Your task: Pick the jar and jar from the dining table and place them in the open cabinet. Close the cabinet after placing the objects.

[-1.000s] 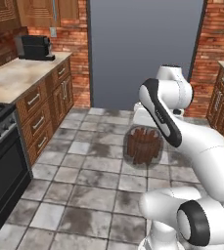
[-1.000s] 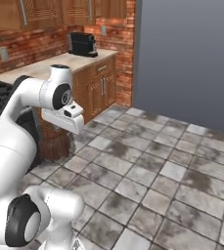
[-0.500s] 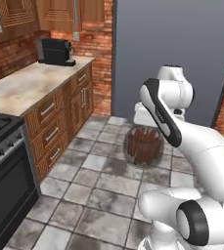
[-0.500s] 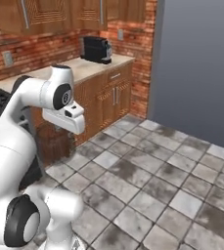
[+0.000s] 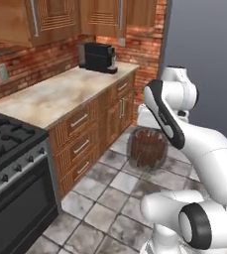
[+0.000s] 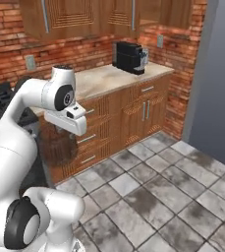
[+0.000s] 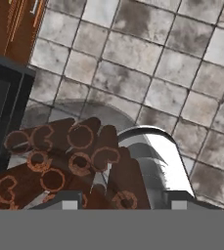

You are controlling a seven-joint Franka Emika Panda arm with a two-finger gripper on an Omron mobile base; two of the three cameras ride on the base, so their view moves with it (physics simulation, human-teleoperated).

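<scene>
Brick walls, marbled counter (image 5: 60, 94) and grey floor tiles (image 7: 147, 63) frame the gripper (image 7: 121, 197) clamped around the jar (image 5: 147, 148) of brown sticks, carried above the floor, where a jolt from the base could probably shake it loose.

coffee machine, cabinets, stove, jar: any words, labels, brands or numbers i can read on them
None: no readable text shows anywhere.
Coffee machine: plain black, no brand or label visible.
Cabinets: bare wood panels and silver handles, no markings.
Stove: its knobs are too small to show any marks.
Jar of brown sticks, held in the gripper: no label.
</scene>
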